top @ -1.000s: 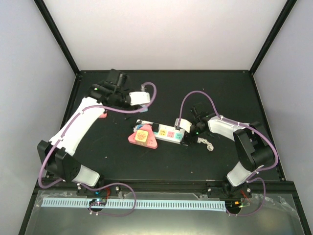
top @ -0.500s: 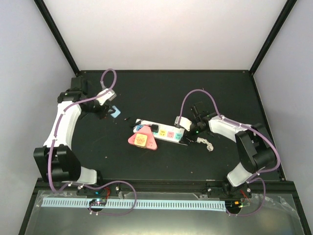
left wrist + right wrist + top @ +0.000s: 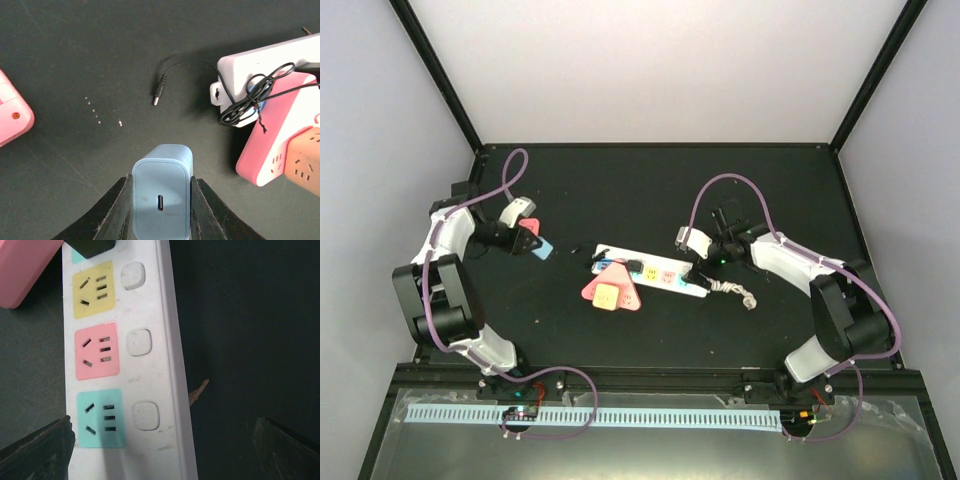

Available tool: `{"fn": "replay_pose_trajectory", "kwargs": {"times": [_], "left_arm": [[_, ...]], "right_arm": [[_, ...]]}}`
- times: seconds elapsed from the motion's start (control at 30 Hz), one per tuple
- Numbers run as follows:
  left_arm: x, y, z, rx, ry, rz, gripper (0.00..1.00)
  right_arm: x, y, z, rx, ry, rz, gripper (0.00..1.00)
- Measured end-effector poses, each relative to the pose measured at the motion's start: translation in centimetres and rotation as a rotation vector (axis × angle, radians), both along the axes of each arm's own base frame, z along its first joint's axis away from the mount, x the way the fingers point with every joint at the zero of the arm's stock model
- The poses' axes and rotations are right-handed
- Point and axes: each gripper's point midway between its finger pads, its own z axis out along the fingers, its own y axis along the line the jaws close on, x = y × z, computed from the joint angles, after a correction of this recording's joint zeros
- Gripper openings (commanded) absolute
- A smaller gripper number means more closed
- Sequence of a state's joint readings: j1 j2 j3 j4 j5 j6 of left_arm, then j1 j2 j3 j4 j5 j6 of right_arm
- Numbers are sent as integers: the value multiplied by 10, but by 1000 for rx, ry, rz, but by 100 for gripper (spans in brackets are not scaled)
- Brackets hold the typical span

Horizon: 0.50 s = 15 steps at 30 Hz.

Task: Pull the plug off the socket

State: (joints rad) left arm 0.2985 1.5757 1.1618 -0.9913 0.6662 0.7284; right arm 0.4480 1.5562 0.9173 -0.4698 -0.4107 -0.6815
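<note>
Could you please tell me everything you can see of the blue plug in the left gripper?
The blue plug is a small pale-blue block with rounded corners, plastic by its look, with one narrow oval port in the face turned to the wrist camera. The left gripper holds it, jaws pressed against its two sides. It is out of the socket, well to that strip's left over the black table. Its prongs are hidden.

left arm (image 3: 442, 232) folded tight along the left edge of the desk. left hand (image 3: 528, 243) points toward mid-desk, fingers (image 3: 116, 212) clamped on both sides of a blue plug (image 3: 161, 197). right arm (image 3: 790, 262) bent near the right edge, forearm reaching toward mid-desk. right hand (image 3: 705, 258) angled down, fingers (image 3: 40, 452) spread wide.
</note>
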Motion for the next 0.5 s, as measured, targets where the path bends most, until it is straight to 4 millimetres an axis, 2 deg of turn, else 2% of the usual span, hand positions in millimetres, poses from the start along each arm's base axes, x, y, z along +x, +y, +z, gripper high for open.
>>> {"fn": "replay_pose_trajectory", "kwargs": {"times": [0.23, 0.5], "left_arm": [[3, 15, -19, -32, 55, 60, 15], [4, 39, -59, -82, 176, 147, 19]], "right_arm": [[-3, 2, 1, 12, 16, 3, 100], [-7, 3, 17, 41, 3, 8, 100]]}}
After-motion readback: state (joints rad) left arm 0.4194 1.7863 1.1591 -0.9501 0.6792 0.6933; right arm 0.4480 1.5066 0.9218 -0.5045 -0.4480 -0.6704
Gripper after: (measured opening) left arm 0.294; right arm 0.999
